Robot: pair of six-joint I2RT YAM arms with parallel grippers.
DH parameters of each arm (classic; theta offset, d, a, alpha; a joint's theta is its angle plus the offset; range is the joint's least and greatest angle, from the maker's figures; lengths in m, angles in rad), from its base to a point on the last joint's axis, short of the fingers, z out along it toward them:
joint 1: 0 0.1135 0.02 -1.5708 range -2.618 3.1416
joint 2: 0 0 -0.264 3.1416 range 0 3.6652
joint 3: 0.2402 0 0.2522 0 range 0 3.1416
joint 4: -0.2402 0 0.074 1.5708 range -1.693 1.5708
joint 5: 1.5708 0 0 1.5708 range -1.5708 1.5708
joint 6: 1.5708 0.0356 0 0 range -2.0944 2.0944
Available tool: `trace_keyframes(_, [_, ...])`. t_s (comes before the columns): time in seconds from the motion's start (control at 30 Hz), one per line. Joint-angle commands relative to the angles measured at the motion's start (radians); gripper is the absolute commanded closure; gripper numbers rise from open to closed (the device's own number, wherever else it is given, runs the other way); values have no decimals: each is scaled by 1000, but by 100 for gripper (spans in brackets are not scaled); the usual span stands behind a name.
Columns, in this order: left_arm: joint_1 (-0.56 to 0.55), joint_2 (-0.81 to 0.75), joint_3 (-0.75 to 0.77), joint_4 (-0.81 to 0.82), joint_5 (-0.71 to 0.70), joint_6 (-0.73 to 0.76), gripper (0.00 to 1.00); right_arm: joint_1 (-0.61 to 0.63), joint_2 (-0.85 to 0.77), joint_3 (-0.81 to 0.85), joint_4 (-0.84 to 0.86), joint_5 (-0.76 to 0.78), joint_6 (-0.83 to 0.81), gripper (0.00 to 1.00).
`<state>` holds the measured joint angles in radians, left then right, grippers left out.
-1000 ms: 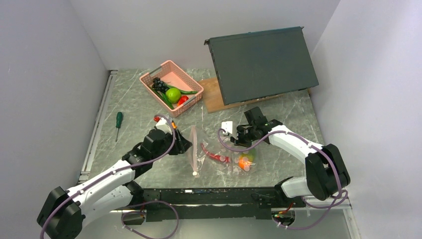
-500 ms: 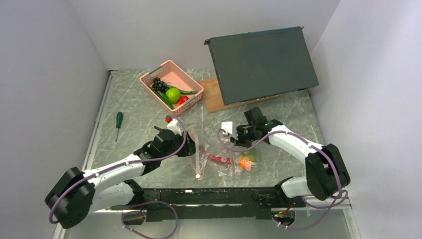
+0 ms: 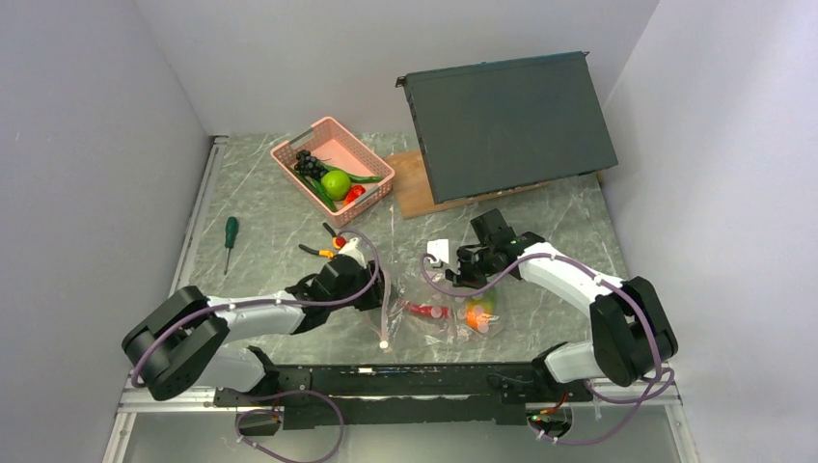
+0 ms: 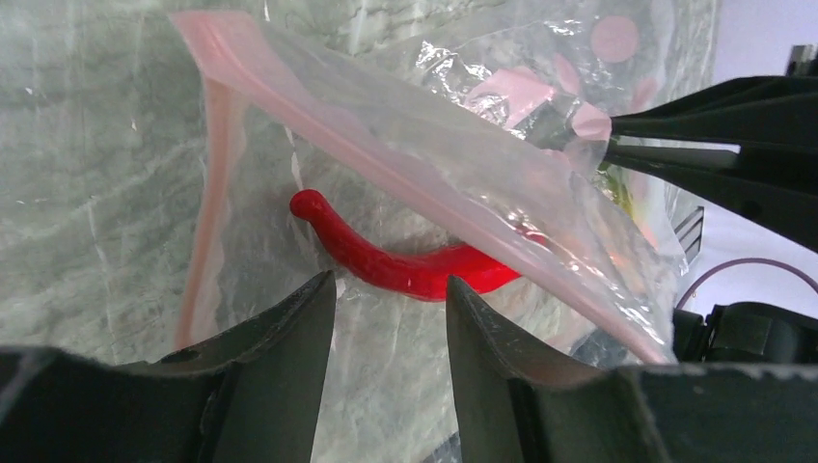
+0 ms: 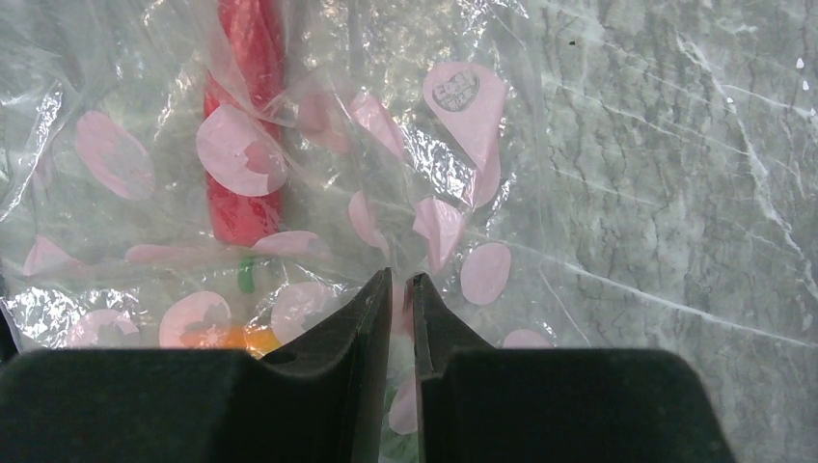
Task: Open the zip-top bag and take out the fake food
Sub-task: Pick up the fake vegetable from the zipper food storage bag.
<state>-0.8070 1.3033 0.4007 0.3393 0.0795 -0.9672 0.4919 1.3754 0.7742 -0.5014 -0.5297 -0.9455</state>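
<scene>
The clear zip-top bag (image 3: 429,311) lies between the arms, its pink zip strip (image 4: 386,135) lifted so the mouth gapes. A long red pepper (image 4: 405,265) lies inside and also shows in the top view (image 3: 422,309) and the right wrist view (image 5: 246,145). An orange-green mango (image 3: 476,312) lies in the bag's right end. My left gripper (image 4: 391,289) is open and empty at the bag's mouth, its tips just short of the pepper. My right gripper (image 5: 402,289) is shut on the bag's spotted film and holds it up; it shows in the top view (image 3: 460,275).
A pink basket (image 3: 371,162) at the back holds a green apple (image 3: 336,183) and other fake food. A green-handled screwdriver (image 3: 230,231) lies at the left. Orange-handled pliers (image 3: 323,249) lie behind the left gripper. A dark panel (image 3: 506,125) leans over a wooden board (image 3: 410,183). A small white piece (image 3: 439,248) is mounted on the right gripper.
My left arm has stretched right, bringing its open gripper to the bag's mouth and uncovering the pliers. The bag's left edge shifted right. The right gripper has kept its hold.
</scene>
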Motion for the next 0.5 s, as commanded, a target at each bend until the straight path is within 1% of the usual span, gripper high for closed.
trace_keyframes(0.0, [-28, 47, 74, -18, -47, -69, 49, 10, 5, -1, -13, -36, -23, 84])
trace_keyframes(0.27, [-68, 156, 197, -160, -67, -117, 49, 14, 8, -1, -12, -32, -23, 84])
trace_keyframes(0.47, [-101, 220, 291, -280, -91, -160, 50, 16, 9, -1, -11, -29, -24, 84])
